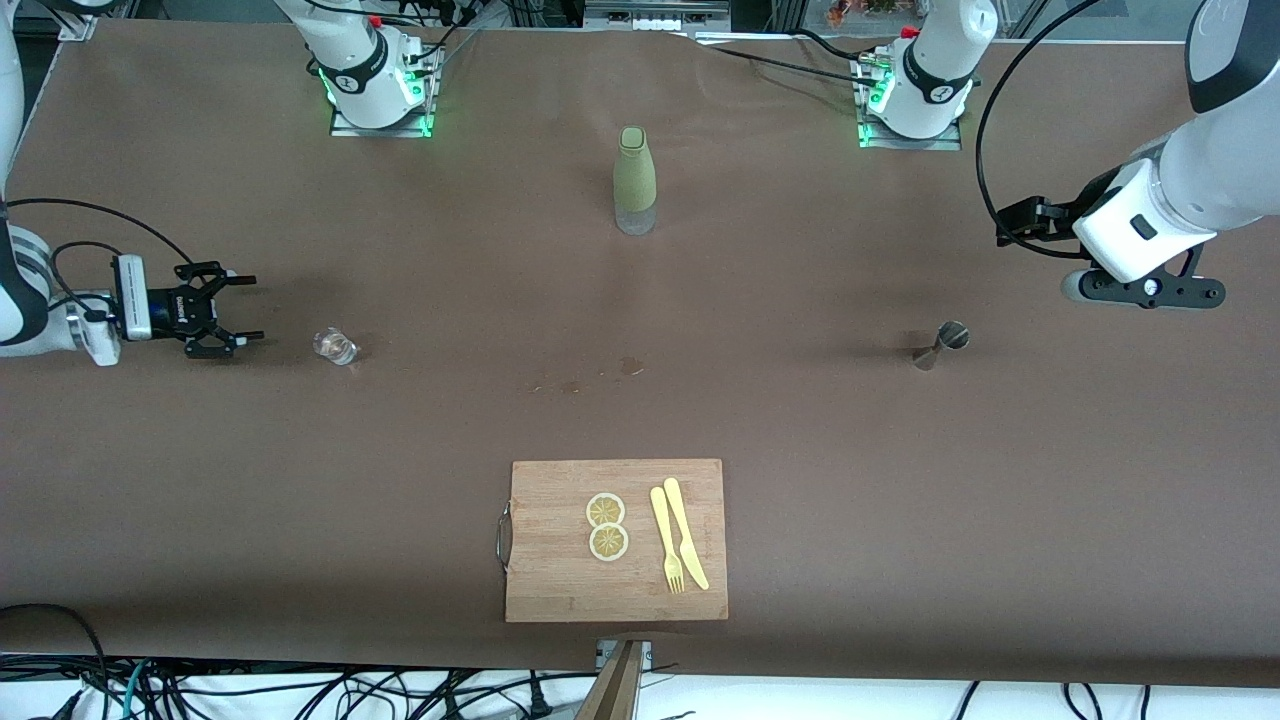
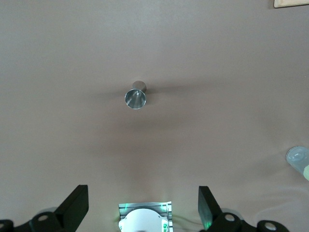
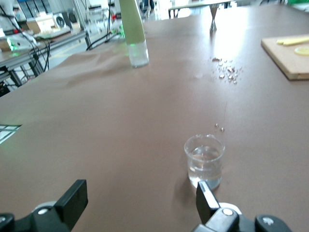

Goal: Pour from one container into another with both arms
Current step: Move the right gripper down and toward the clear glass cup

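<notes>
A tiny clear glass tumbler (image 1: 335,346) with some clear liquid stands on the brown table toward the right arm's end. In the right wrist view the tumbler (image 3: 204,161) sits just off one fingertip, not between the fingers. My right gripper (image 1: 248,309) lies low and level, open, pointing at it with a short gap; in its own view the right gripper (image 3: 140,200) holds nothing. The steel jigger (image 1: 940,346) stands toward the left arm's end. My left gripper (image 1: 1145,288) hangs open above the table beside the jigger (image 2: 135,96); the left gripper (image 2: 143,208) is empty.
A tall green-sleeved bottle (image 1: 634,180) stands mid-table nearer the bases. A wooden cutting board (image 1: 540,590) with lemon slices (image 1: 606,525), a yellow fork and knife (image 1: 678,540) lies near the front edge. Wet spots (image 1: 600,375) mark the cloth between glass and jigger.
</notes>
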{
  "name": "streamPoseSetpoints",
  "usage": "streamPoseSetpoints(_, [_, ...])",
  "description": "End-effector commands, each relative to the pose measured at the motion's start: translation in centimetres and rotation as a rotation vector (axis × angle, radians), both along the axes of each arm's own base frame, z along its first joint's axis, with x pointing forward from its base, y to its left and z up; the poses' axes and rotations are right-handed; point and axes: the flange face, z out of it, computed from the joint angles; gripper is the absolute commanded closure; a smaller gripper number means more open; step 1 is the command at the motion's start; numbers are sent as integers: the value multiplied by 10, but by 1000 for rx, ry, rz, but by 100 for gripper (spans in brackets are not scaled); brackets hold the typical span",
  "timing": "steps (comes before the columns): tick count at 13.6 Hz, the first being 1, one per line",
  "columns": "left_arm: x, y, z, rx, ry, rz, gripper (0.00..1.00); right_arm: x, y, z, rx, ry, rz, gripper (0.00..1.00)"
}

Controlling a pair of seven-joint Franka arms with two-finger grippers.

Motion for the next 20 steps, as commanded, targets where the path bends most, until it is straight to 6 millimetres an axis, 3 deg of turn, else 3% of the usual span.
streamPoseSetpoints(1, [2, 1, 5, -9, 6, -16, 0, 12, -5, -10, 83, -55, 0, 0])
streamPoseSetpoints(3, [2, 1, 5, -9, 6, -16, 0, 15, -4, -32, 117, -36, 11, 0])
streamPoseSetpoints(5, [2, 1, 5, -9, 6, -16, 0, 18, -2, -37, 125, -46, 18, 0])
streamPoseSetpoints(12, [2, 1, 5, -9, 6, -16, 0, 31, 33, -72, 206, -35, -2, 0])
streamPoseSetpoints(17, [5, 6, 6, -13, -11, -7, 0, 41, 40, -76, 247, -50, -61, 0])
streamPoseSetpoints(20, [15, 24, 3, -65, -48, -66, 0, 42, 45, -84, 251, -59, -57, 0])
